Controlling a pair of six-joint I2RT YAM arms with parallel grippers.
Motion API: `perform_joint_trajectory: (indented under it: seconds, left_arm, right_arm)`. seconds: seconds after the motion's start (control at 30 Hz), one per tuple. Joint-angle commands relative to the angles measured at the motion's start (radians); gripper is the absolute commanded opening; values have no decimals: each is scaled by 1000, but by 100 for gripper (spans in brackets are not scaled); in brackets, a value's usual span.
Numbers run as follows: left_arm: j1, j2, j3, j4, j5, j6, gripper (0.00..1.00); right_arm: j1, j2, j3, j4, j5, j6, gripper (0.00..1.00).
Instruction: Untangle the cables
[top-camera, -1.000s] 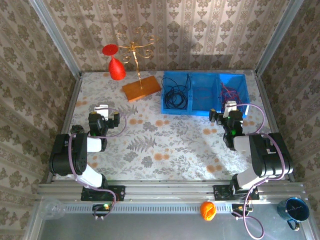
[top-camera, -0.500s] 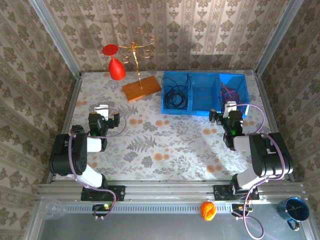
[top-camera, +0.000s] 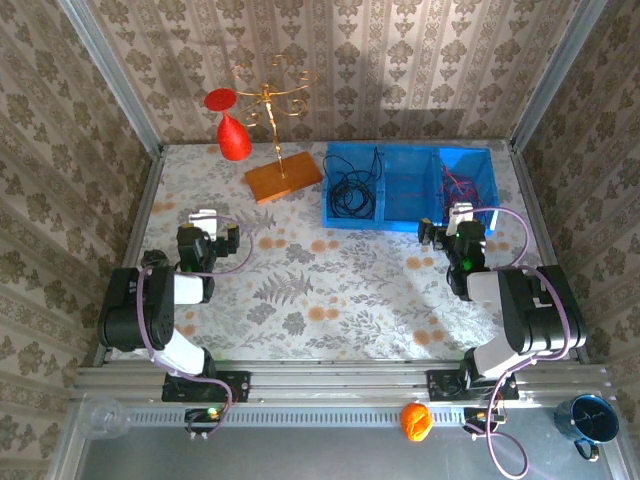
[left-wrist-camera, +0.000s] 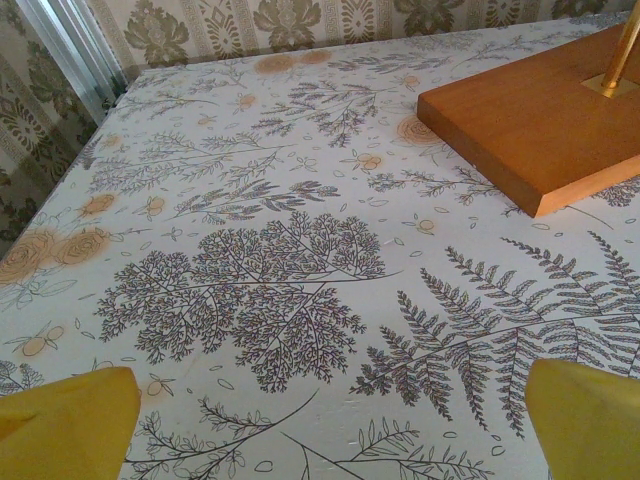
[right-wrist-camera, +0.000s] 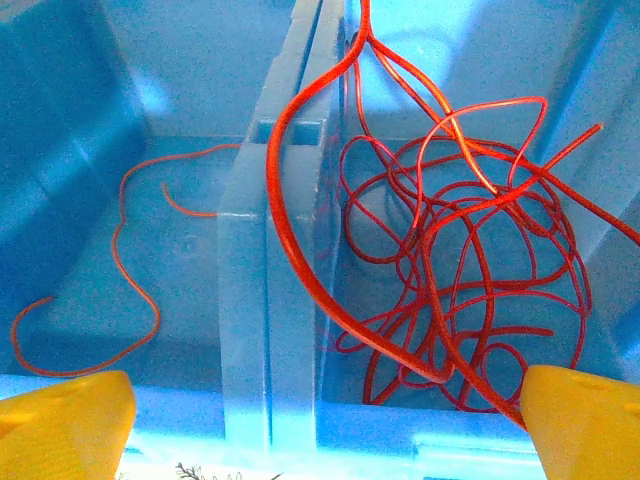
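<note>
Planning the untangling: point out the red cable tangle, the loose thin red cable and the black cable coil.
Red cable tangle (right-wrist-camera: 490, 200): right wrist view, crossing strands mid-tangle.
Loose thin red cable (right-wrist-camera: 117, 240): right wrist view, its bend.
Black cable coil (top-camera: 350, 193): top view, its loops.

glossy red cables (right-wrist-camera: 450, 260), smooth plastic bin (right-wrist-camera: 270, 300), matt wood base (left-wrist-camera: 530, 130)

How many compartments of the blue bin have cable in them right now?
3: black coil in the left one, loose red strand in the middle, red tangle in the right. Strands may be hidden.
</note>
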Motion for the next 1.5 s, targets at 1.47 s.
perform_joint_trajectory:
  seconds: [1.47]
  left_arm:
    - [-5,-10,0,3,-11,9,100]
  right_arm:
    - [7,-1,9,-8,14,1,100]
